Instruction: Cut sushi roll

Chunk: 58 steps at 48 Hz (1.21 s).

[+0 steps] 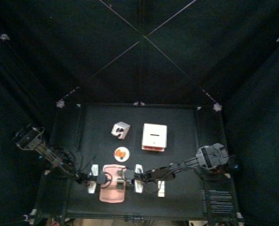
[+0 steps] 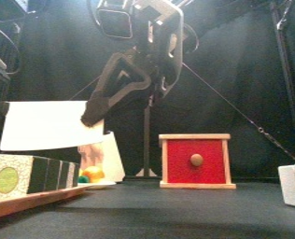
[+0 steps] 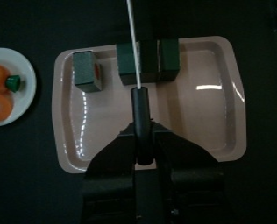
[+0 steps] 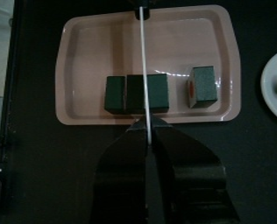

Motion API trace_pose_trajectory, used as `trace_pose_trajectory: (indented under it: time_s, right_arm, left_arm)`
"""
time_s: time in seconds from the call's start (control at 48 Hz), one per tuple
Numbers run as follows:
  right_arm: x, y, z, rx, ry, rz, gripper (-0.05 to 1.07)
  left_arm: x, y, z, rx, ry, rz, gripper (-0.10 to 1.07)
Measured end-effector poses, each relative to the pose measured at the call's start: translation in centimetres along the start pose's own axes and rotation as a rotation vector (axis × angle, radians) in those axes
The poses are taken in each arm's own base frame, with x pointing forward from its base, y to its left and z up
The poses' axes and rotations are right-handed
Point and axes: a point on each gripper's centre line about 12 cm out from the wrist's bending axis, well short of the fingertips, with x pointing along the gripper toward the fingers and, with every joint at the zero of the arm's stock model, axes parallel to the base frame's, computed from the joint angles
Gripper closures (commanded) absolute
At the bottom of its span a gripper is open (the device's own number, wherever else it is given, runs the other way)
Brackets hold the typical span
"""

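The sushi roll lies on the pink board in dark green pieces, one piece set apart from the others. A knife blade crosses the roll, its handle clamped in the left gripper. Whether the right gripper grips anything cannot be determined. A white plate with orange food on it sits beside the board.

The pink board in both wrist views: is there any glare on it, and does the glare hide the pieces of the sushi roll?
Left wrist view: the pink board has several bright glare streaks on its bare part, beside the sushi roll and not on it. Right wrist view: the board also has a bright glare streak near the roll, and the roll's pieces show plainly.
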Motion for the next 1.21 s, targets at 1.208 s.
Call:
trace_pose_trajectory:
  time_s: [1.208]
  right_arm:
    - [1.6,-0.1,-1.0,0.034,0.015,0.013,0.65]
  left_arm:
    - [1.0,-0.5,-0.7,0.008,0.036,-0.003,0.57]
